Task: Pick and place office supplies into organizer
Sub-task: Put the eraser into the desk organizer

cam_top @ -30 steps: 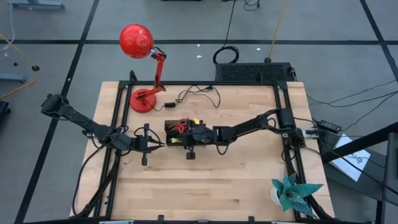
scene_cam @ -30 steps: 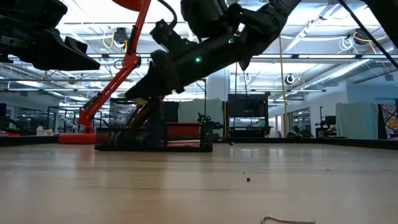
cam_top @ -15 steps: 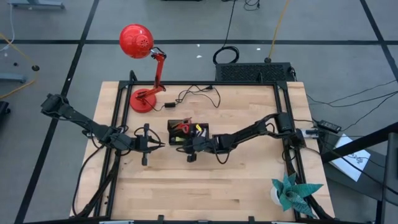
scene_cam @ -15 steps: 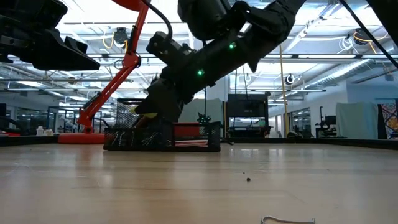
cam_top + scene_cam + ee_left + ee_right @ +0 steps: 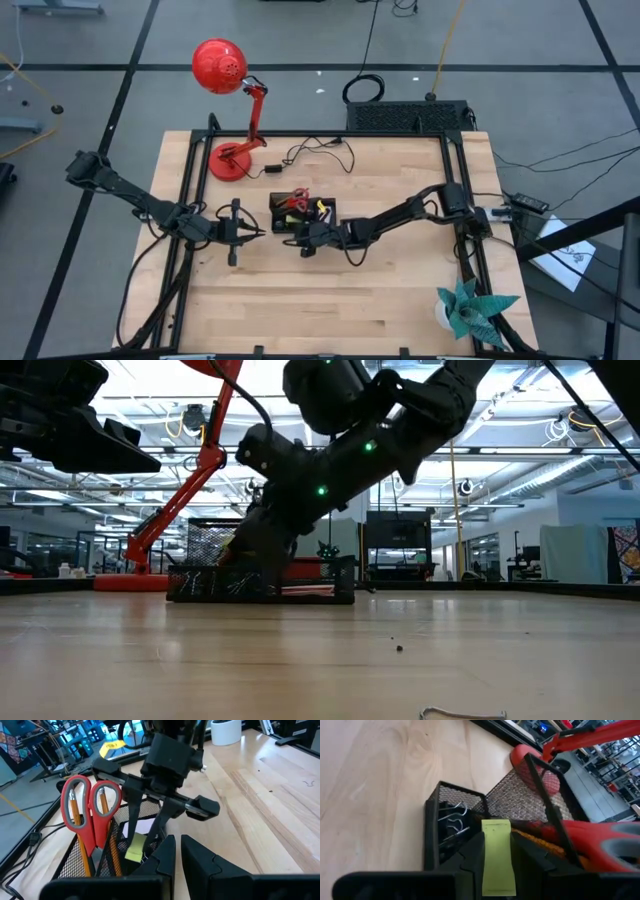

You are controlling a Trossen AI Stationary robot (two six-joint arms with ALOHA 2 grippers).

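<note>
Right now your worktop (image 5: 330, 300) carries everything, with the red lamp (image 5: 228, 100) standing at its far left corner and the teal paper plant (image 5: 470, 308) at the near right corner. Between them, about mid-worktop, sits the black mesh organizer (image 5: 300, 212). Your right arm reaches across from the right side, and its tool (image 5: 303, 236) hangs low at the organizer's near edge; in the low view it leans down over the tray (image 5: 260, 582). That right tool (image 5: 497, 870) is closed on a small yellow-green piece (image 5: 497, 856), pinched flat between the two fingers just above the organizer's compartments. Your left arm waits to the left of the organizer, its tool (image 5: 252, 233) pointing at the tray with the fingers (image 5: 200, 865) drawn nearly together and nothing between them. Inside the taller compartment, the red-handled scissors (image 5: 90, 815) stand upright, handles up, with orange pencils (image 5: 75, 825) beside and behind them. Smaller still, the binder clips (image 5: 451, 822) lie in a low section of the tray, close under the right tool.
</note>
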